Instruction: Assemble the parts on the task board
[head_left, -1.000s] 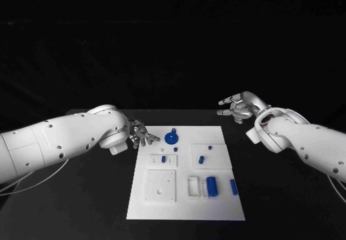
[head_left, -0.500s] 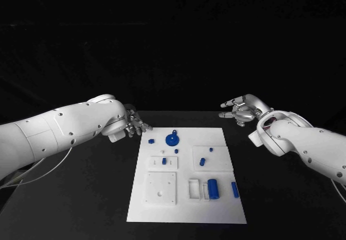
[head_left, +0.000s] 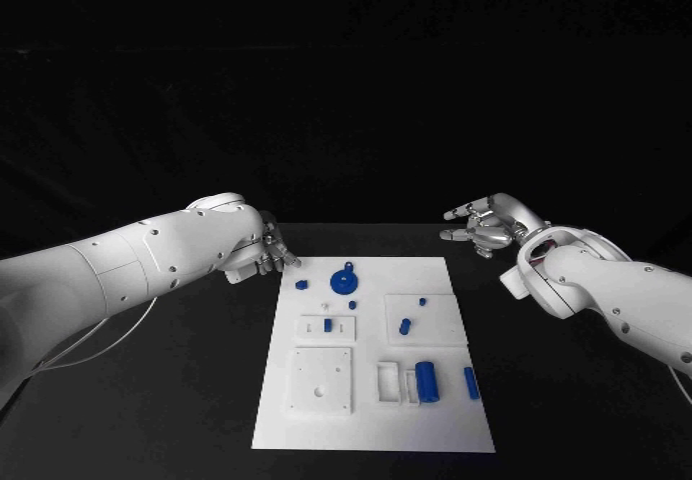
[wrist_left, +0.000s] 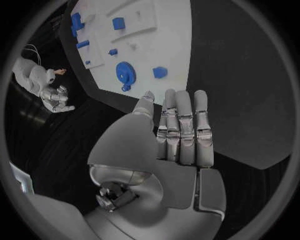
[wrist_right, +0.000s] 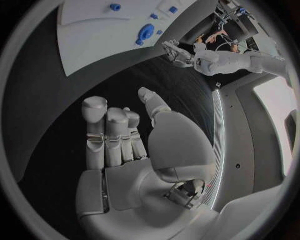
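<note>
The white task board (head_left: 375, 420) lies in the middle of the black table. On its far part sit a round blue part (head_left: 345, 279) and a small blue cube (head_left: 302, 284). Small blue pieces (head_left: 405, 324) stand on raised white blocks, and a blue cylinder (head_left: 426, 377) and a blue bar (head_left: 470, 381) lie nearer me. My left hand (head_left: 268, 250) hovers just off the board's far left corner, fingers bent and holding nothing (wrist_left: 178, 132). Beyond the far right corner my right hand (head_left: 483, 222) is raised, also bare (wrist_right: 119, 140). The left wrist view shows the round part (wrist_left: 125, 74) and cube (wrist_left: 160, 72).
A square white plate (head_left: 320, 377) with holes and a small white frame (head_left: 388, 379) sit on the board's near half. Bare black table (head_left: 173, 400) lies on both sides of the board. The table's far edge runs just behind both hands.
My left hand has drawn back from the board's far left corner, and the small blue cube now shows where it was. The right hand has barely shifted.
</note>
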